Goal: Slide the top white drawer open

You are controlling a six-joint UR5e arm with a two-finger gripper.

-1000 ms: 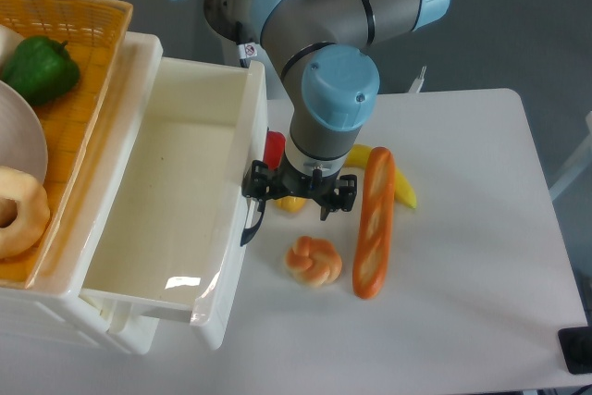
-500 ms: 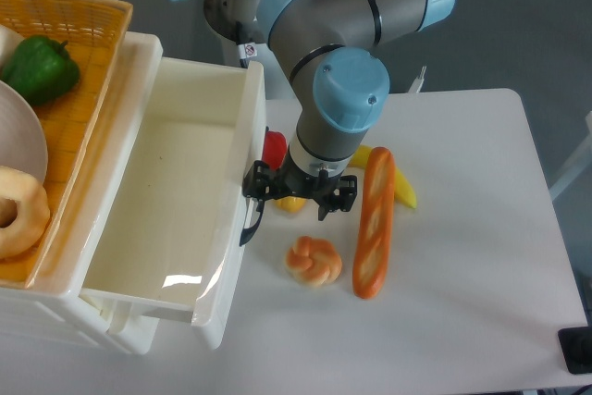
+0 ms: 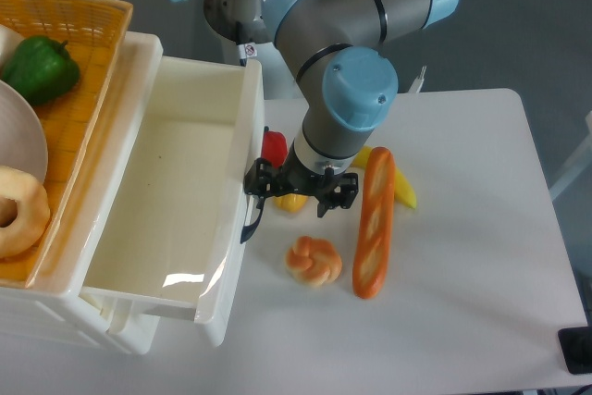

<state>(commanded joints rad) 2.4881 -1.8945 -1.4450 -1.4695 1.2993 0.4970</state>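
Item: top white drawer (image 3: 176, 201) pulled well out; my hand (image 3: 301, 199), fingers spread and empty, has a finger hooked in its black handle (image 3: 251, 225) at 9 o'clock.

1. A white table (image 3: 462, 256) carries a long baguette (image 3: 373, 224) and a knotted bun (image 3: 314, 261).
2. A banana (image 3: 403, 190) lies just beside the baguette; a cabinet (image 3: 55, 321) occupies the left side.
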